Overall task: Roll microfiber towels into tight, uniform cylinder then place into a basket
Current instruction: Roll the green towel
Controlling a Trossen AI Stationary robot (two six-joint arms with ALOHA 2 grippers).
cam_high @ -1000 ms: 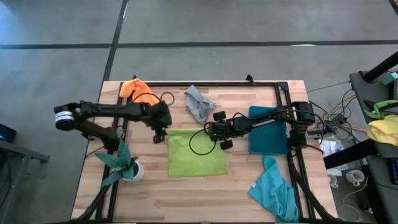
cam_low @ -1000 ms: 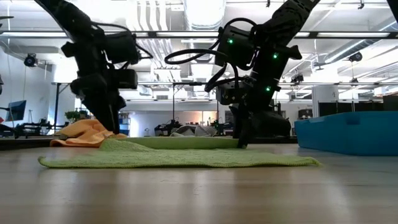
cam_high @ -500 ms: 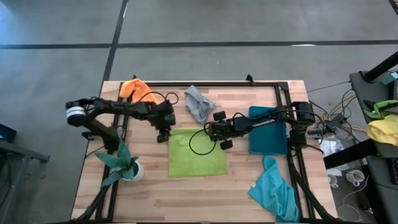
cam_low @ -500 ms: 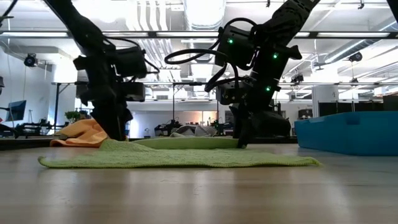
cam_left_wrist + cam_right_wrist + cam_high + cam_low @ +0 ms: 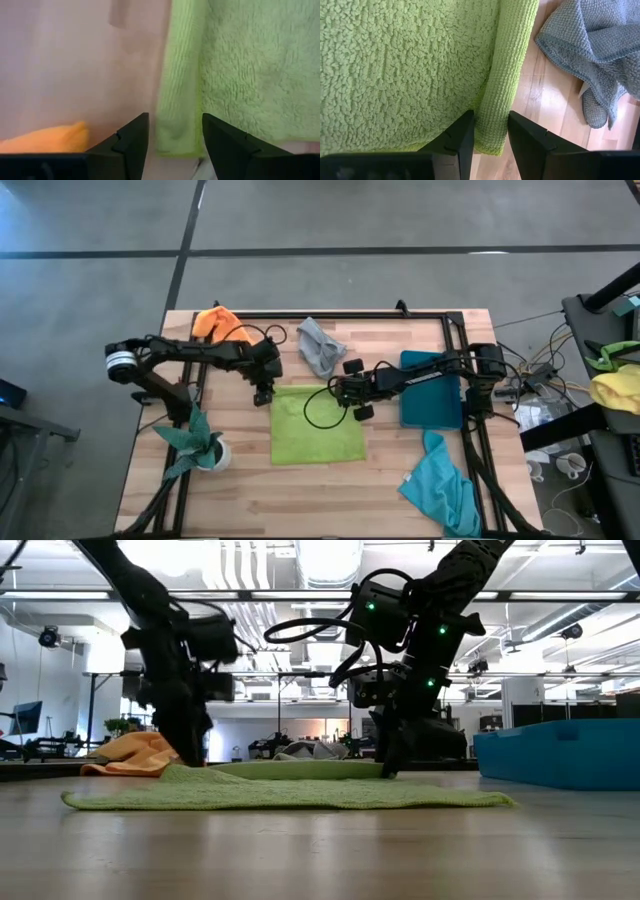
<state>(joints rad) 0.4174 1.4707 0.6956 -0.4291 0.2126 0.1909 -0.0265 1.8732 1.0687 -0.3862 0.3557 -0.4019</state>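
The lime green towel (image 5: 317, 425) lies spread flat in the middle of the table. My left gripper (image 5: 263, 392) stands open at its far left corner, one finger on each side of the hem (image 5: 180, 100); whether they touch it I cannot tell. My right gripper (image 5: 338, 392) is shut on the far right corner. The orange towel (image 5: 222, 325) and the grey towel (image 5: 320, 345) lie crumpled near the far edge. The turquoise towel (image 5: 440, 485) lies at the near right. The teal-blue basket (image 5: 432, 390) sits at the right. My right gripper pinches the lime green towel's hem (image 5: 496, 107) between its two fingers, close to the far right corner. The fingers slant down from the table's right side and lie across the hem. The rest of the towel lies flat on the table (image 5: 290, 795).
A potted plant (image 5: 200, 442) stands at the near left, close to the left arm. A black frame rail (image 5: 330, 313) runs along the far edge and down both sides. Bare wood (image 5: 300, 500) lies in front of the green towel.
My left gripper has moved a little toward the table's right and down, onto the green towel's far left corner. Its fingers have kept the same gap. The towel has stayed flat.
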